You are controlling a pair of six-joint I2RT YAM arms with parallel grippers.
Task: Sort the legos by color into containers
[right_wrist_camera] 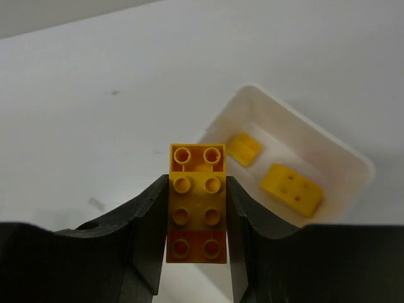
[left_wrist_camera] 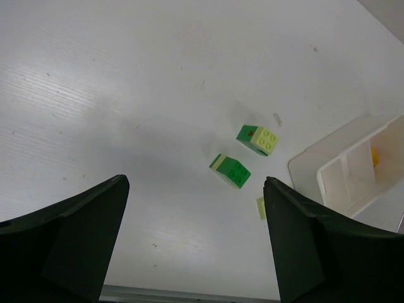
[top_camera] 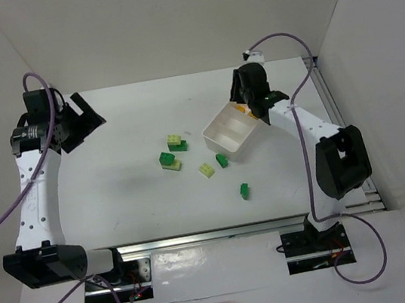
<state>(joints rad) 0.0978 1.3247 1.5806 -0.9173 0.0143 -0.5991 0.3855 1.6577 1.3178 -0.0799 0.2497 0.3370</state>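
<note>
**Yellow brick (right_wrist_camera: 197, 208) clamped over the tray (right_wrist_camera: 303, 126)**

Hard, smooth plastic is what the right gripper (right_wrist_camera: 197, 189) is closed on: the brick is pinched by its two long flat sides, studs up, at lower centre of the right wrist frame, just above the tray's near edge. Two yellow pieces (right_wrist_camera: 291, 188) are seen lying inside, to the right. The brick is judged light, stiff and slippery; the flat sides, not the studs, are best taken. Green bricks (top_camera: 221, 160) are left loose at centre of the top frame. The left gripper (left_wrist_camera: 196, 183) is held apart, upper left, with nothing between its fingers.
</note>
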